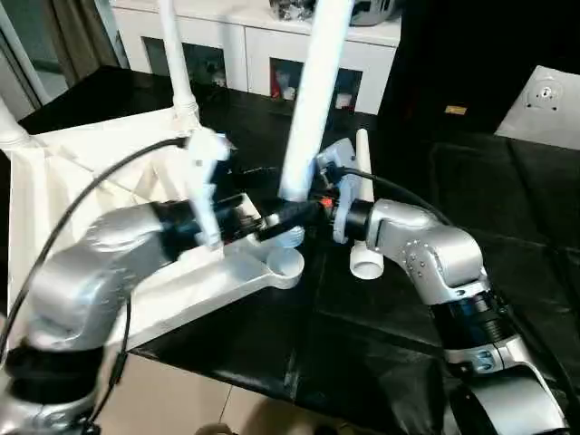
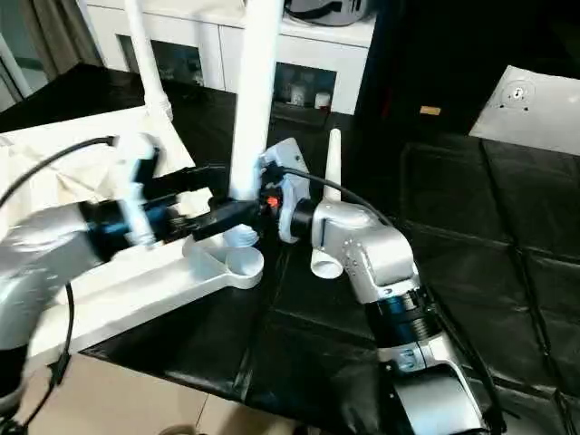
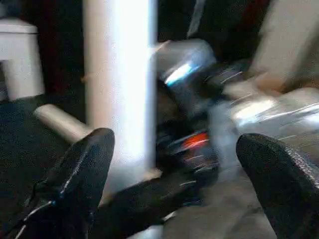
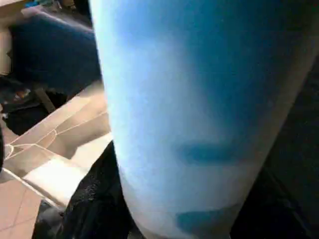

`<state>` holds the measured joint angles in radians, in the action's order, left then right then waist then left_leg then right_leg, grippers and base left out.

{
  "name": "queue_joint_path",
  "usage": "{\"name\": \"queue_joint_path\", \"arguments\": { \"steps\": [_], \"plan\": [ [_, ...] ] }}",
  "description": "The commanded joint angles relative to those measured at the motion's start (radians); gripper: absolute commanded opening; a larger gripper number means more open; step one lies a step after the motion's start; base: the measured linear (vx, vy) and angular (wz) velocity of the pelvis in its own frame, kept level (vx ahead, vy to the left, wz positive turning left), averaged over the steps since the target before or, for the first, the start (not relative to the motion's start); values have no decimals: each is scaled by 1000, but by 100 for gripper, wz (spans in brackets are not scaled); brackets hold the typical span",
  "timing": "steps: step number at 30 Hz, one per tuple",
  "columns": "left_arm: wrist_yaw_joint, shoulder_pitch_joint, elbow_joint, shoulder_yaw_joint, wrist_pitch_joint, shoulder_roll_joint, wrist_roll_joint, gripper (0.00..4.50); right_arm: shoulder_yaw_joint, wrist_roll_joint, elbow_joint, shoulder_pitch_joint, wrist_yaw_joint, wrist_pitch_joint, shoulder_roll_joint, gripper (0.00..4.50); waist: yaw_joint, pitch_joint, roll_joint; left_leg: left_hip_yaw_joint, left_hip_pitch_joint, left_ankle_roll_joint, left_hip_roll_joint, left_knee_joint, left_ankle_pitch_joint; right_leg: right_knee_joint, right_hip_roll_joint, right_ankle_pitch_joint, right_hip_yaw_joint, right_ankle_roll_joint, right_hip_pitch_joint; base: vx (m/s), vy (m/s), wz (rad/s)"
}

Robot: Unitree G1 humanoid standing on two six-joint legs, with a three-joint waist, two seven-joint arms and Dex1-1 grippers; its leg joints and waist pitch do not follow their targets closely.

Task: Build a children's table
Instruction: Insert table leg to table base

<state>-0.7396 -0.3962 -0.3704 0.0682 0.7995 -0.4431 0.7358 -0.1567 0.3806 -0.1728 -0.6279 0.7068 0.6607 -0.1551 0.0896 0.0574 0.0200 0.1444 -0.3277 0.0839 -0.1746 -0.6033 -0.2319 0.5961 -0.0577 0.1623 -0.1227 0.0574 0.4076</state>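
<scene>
Silver forearms up front, so starting there. Right gripper [image 2: 263,201] is clamped on the upright leg [image 1: 313,100] low down near its base, holding it over the near corner socket [image 1: 286,263] of the upside-down tabletop [image 1: 63,172]. Left gripper [image 3: 174,194] hangs spread wide around that leg, fingers [image 3: 82,174] clear of it, gripping nothing. One more leg [image 1: 177,63] stands at the far corner, and a spare leg [image 1: 365,213] lies on the black surface [image 1: 507,208] just beside the right wrist. My guess: hollow plastic, light, stiff, kinda slick. Grab low near the thread so the long taper doesn't wobble.
</scene>
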Motion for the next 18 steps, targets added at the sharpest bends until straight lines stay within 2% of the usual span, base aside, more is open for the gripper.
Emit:
{"name": "queue_joint_path", "arguments": {
  "steps": [1, 3, 4, 5, 6, 7, 8, 9, 11, 12, 14, 15, 16, 17, 18],
  "plan": [
    [-28, 2, -10, 75, 23, -2, 98, 450, 12, -8, 3, 6, 8, -17, -6, 195, 1, -70, -10, -2, -20, -10, -40, 62, -7, -56, -87, 220, 73, 124, -78, 0, 0, 0],
    [1, -10, 54, 154, 12, 20, 146, 450, 8, -7, 8, 13, 9, -20, -7, 195, 1, -69, -10, -3, -21, -12, -39, 62, -22, -61, -86, 242, 71, 115, -79, 0, 0, 0],
    [5, -11, 59, 159, 10, 21, 145, 450, 7, -7, 9, 13, 10, -20, -7, 195, 1, -68, -9, -2, -21, -14, -38, 62, -26, -64, -84, 255, 70, 107, -79, 0, 0, 0],
    [47, -33, 127, 183, -17, 28, 100, 450, 2, -6, 14, 18, 13, -23, -7, 195, 1, -68, -8, -2, -19, -23, -35, 63, -31, -72, -80, 303, 67, 71, -78, 0, 0, 0],
    [102, -57, 181, 178, -47, 27, 26, 450, -3, -5, 20, 21, 15, -24, -5, 195, 1, -67, -8, -2, -17, -25, -34, 63, -34, -75, -79, 318, 67, 57, -76, 0, 0, 0],
    [103, -58, 183, 178, -47, 27, 24, 450, -3, -5, 20, 21, 16, -24, -5, 195, 2, -67, -5, -3, -17, -29, -34, 64, -37, -79, -76, 346, 66, 22, -76, 0, 0, 0],
    [123, -66, 201, 174, -57, 26, -2, 450, -4, -4, 22, 22, 17, -24, -4, 195, 4, -68, -7, -3, -15, -29, -33, 64, -38, -80, -78, 356, 65, 12, -76, 0, 0, 0],
    [237, -109, 285, 158, -87, 27, -107, 450, -11, 2, 34, 25, 23, -21, 1, 195, 5, -69, -7, -5, -16, -27, -37, 65, -37, -81, -80, 363, 65, 4, -75, 0, 0, 0],
    [348, -154, 357, 139, -91, 36, -170, 450, -17, 9, 47, 28, 31, -19, 7, 195, 8, -69, -6, -5, -8, -28, -36, 64, -53, -84, -73, 364, 64, -32, -68, 0, 0, 0],
    [371, -173, 372, 118, -96, 46, -190, 450, -21, 11, 50, 29, 33, -19, 10, 195, 10, -71, -7, -9, -15, -24, -37, 66, -43, -81, -80, 360, 62, -37, -76, 0, 0, 0],
    [370, -198, 371, 87, -99, 73, -190, 450, -25, 10, 49, 28, 36, -22, 12, 195, 14, -76, -6, -13, -14, -20, -45, 65, -9, -71, -86, 310, 65, -11, -73, 0, 0, 0],
    [358, -215, 369, 58, -106, 90, -203, 450, -28, 7, 46, 28, 36, -26, 14, 195, 17, -77, -7, -12, -13, -22, -48, 64, 3, -67, -88, 270, 68, 21, -69, 0, 0, 0],
    [350, -222, 364, 43, -104, 101, -204, 450, -29, 4, 43, 28, 36, -29, 14, 195, 18, -77, -7, -12, -15, -24, -48, 64, 8, -65, -88, 254, 68, 36, -69, 0, 0, 0],
    [340, -233, 357, 24, -102, 117, -205, 450, -31, 0, 39, 28, 37, -32, 14, 195, 24, -79, -5, -11, -17, -25, -49, 61, 21, -58, -92, 207, 70, 71, -72, 0, 0, 0],
    [334, -237, 352, 16, -100, 124, -203, 450, -32, -1, 38, 28, 37, -34, 14, 195, 25, -79, -5, -11, -18, -24, -49, 61, 24, -54, -93, 192, 71, 80, -73, 0, 0, 0]
  ]
}}
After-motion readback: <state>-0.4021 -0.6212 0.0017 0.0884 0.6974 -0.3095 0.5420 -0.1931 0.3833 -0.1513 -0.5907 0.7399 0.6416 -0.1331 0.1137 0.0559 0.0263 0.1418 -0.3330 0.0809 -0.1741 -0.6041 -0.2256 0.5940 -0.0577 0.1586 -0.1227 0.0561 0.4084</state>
